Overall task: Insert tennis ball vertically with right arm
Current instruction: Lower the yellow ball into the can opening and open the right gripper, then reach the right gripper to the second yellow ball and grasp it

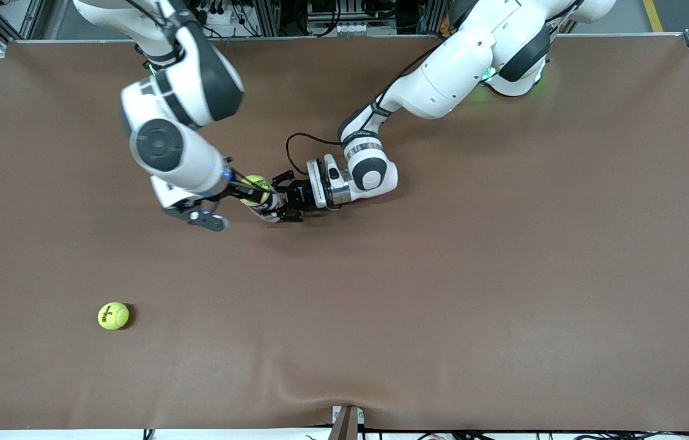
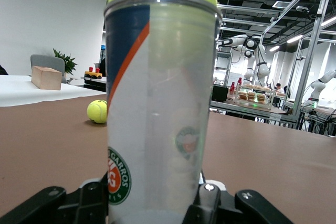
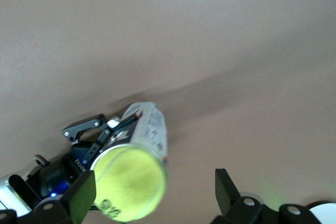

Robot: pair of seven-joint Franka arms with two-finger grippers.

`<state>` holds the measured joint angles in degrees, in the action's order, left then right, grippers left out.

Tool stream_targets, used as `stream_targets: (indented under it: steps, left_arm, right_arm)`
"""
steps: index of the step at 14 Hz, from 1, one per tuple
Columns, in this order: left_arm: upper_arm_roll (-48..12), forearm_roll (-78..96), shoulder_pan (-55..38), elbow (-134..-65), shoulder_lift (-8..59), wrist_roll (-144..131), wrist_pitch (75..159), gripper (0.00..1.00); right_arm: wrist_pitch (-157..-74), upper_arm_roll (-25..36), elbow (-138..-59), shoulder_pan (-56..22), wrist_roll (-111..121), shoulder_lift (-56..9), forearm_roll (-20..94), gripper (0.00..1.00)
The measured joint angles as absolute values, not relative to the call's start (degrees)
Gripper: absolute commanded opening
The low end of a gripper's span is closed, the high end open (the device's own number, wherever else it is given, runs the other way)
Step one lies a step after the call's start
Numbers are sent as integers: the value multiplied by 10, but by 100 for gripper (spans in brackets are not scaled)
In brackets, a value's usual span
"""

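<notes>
1. Tennis ball sitting in the open mouth of the tube, only its top showing above the rim, so not yet pushed down inside.
2. Standing upright on the worktop, the clear tube keeping its mouth facing straight up, letting the ball go in from above.
3. Clamping narrowly around the tube's base, left tool steadying it against tipping while the ball goes in.
4. Hanging right over the tube's mouth, right tool standing wide, fingers apart on either side of the ball and gripping nothing, judging by the gap seen in the right wrist view.
5. Lying well apart from the tube, nearer the front camera and toward the right arm's end of the worktop, second ball playing no part at present.
6. Probably needing a gentle downward press next, since the ball is fitting the rim closely.
</notes>
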<state>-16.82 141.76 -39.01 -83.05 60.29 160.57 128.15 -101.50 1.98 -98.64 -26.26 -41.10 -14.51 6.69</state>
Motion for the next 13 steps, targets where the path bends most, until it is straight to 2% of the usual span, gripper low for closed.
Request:
stream_targets:
  steps: [3,5,9,11,13]
  left_arm:
    - [-167,1418,-390,-830,603,1612,1281,60]
    - [-167,1417,-391,-830,603,1616,1281,67]
    - [-165,1417,-391,-829,603,1620,1281,66]
    - [-165,1417,-391,-829,603,1620,1281,66]
    - [-164,1417,-391,-829,603,1620,1281,65]
  right_arm:
    - [-1002,22,-986,-220,-343,-127,67,100]
    - [-998,23,-986,-183,-285,-122,65,100]
    - [-1002,26,-983,-97,-158,-125,33,100]
    - [-1029,26,-973,-69,-111,-148,3,100]
    - [-1080,26,-952,-52,-62,-201,-6,100]
